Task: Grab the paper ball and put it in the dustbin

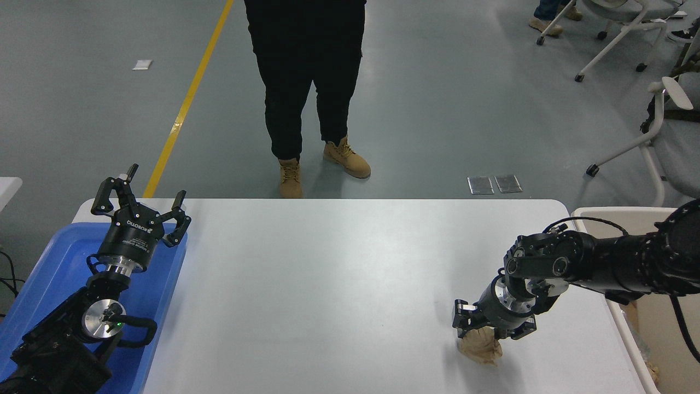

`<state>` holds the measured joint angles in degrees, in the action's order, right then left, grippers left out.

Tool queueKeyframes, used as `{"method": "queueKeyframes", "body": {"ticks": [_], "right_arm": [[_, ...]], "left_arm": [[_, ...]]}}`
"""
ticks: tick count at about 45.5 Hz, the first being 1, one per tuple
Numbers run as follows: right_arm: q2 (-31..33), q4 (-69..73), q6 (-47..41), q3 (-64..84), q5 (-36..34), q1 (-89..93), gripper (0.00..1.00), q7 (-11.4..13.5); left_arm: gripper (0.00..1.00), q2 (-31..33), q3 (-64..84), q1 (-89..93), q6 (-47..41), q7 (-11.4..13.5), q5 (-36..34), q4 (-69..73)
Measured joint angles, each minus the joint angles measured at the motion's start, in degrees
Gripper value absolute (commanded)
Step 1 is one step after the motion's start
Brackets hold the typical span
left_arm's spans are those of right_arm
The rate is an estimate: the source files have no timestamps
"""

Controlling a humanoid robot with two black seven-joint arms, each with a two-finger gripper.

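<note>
The tan-brown paper ball [481, 348] lies on the white table [339, 284] near its front right. My right gripper [488, 331] reaches in from the right edge and points down onto the ball. Its fingers [461, 320] have closed in on the ball's top, which they partly hide. The ball still rests on the table. The cream-beige dustbin [612, 214] stands off the table's right edge, behind and under the right arm. My left gripper [143, 205] is parked open at the lower left, above the blue tray.
A shallow blue tray [49, 273] sits at the table's left edge under the left arm. A person in black trousers and tan boots [311, 109] stands at the far side. Office chairs [656, 109] stand at the upper right.
</note>
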<state>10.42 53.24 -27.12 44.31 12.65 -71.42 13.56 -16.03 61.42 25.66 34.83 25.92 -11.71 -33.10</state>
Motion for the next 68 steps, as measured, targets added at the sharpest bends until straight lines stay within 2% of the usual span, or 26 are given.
{"method": "queueKeyframes", "body": {"ticks": [19,38,49,68], "right_arm": [[2.6,3.5,-0.5,0.6,0.6,-6.8,0.0,0.0],[14.5,15.3,-0.7,1.0,0.4,-29.7,0.0,0.0],[18.9,19.9,-1.2,3.5,0.3,-42.1,0.0,0.0],[21.2,21.8,-2.7,5.2,0.0,-51.5,0.0,0.0]], "left_arm": [[0.98,0.0,0.0,0.0,0.0,0.0,0.0,0.0],[0.98,0.0,0.0,0.0,0.0,0.0,0.0,0.0],[0.98,0.0,0.0,0.0,0.0,0.0,0.0,0.0],[0.98,0.0,-0.1,0.0,0.0,0.0,0.0,0.0]]}}
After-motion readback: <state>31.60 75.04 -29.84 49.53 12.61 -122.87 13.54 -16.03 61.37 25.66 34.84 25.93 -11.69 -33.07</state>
